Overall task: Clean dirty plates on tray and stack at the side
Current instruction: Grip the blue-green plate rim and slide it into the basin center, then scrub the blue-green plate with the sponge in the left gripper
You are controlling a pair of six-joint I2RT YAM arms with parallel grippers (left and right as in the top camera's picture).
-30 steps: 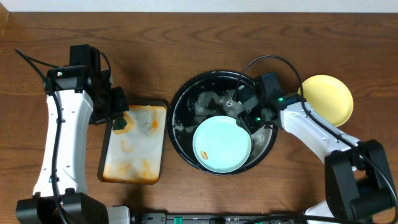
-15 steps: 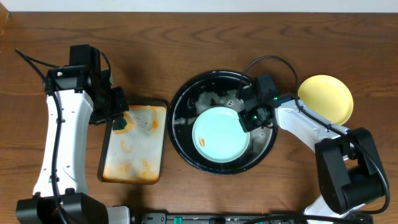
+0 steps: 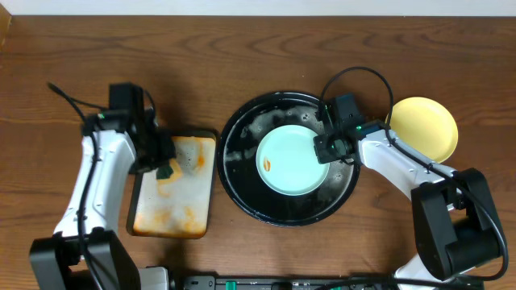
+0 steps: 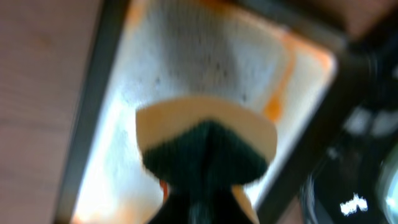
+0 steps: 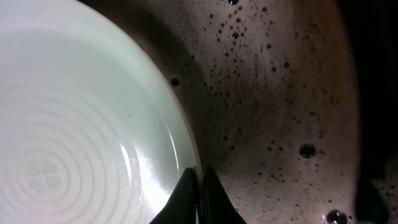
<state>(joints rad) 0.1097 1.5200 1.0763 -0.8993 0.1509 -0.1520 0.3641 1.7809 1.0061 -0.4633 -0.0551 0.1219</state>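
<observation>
A pale mint-blue plate (image 3: 293,159) with a small orange smear lies in the large round black tray (image 3: 242,189), which is wet with foam. My right gripper (image 3: 324,148) is shut on the plate's right rim; in the right wrist view the fingertips (image 5: 200,186) pinch the rim of the plate (image 5: 74,124) over the wet black tray (image 5: 280,93). A pale yellow plate (image 3: 423,127) lies on the table at the right. My left gripper (image 3: 164,161) is shut on a green and yellow sponge (image 4: 205,146) over the orange-stained rectangular tray (image 3: 173,205). Only one mint-blue plate is in view.
The rectangular tray (image 4: 186,56) sits left of the black tray, almost touching it. Brown wood tabletop (image 3: 242,48) lies open at the back. Cables run from both arms. A dark bar lies along the front edge.
My right gripper has moved the mint-blue plate up and right to the middle of the black tray. My left arm has shifted right with the sponge, over the rectangular tray's top.
</observation>
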